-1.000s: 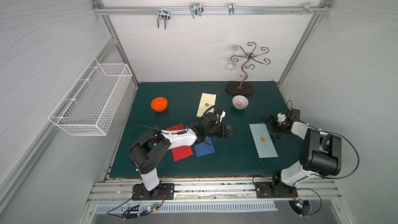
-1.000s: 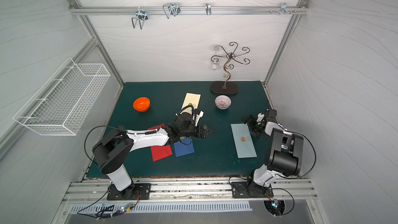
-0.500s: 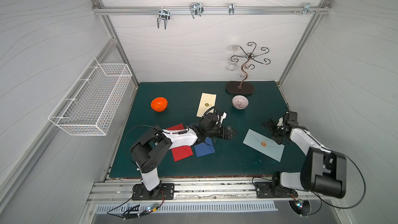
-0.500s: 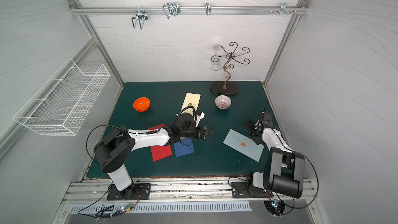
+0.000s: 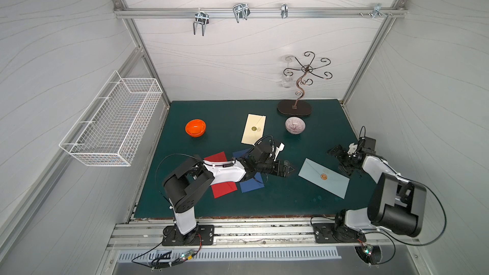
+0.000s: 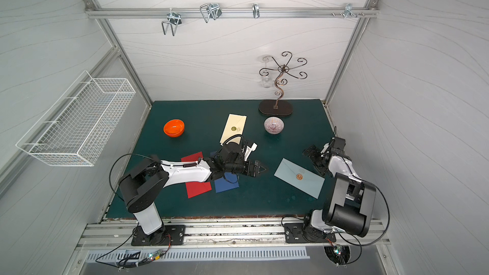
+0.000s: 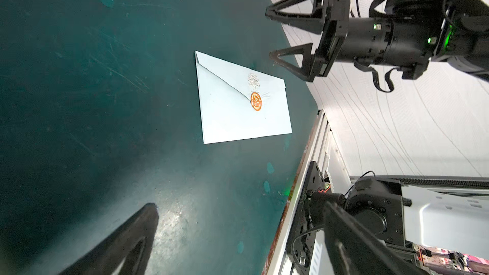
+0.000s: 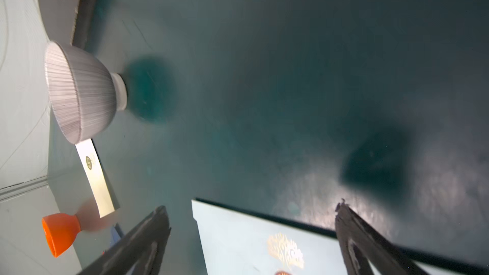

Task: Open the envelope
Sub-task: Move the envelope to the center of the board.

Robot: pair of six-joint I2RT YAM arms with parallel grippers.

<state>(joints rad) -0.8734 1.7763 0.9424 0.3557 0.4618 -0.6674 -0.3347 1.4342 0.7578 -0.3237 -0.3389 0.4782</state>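
Left wall: white wire basket (image 5: 111, 123), mounted off the mat.

Green mat (image 5: 238, 207), left part: orange bowl (image 5: 195, 127), upright, standing alone. Nearer the front, a red envelope (image 5: 223, 187) and a dark blue envelope (image 5: 252, 185) lie flat side by side, both partly under the left arm.

Centre: cream envelope (image 5: 253, 129) flat, flap side up, small dark seal on it. Left gripper (image 5: 290, 171) is low over the mat just past the dark blue envelope, pointing toward the light blue envelope (image 5: 324, 178). Fingers spread wide, only bare mat between them. It is near that envelope's left corner but apart from it.

Back centre-right: striped bowl (image 5: 295, 125) upright, with the dark oval base of the wire stand (image 5: 294, 107) just behind it. A glass hangs from one of the stand's arms.

Right: light blue envelope lies flat and skewed on the mat, flap side up. In the left wrist view the flap is down, held by a round orange seal (image 7: 256, 101).

Right gripper (image 7: 269, 35) is just beside the envelope's far right edge, fingers spread wide and empty. From the left wrist view it sits a little above the paper, not touching.
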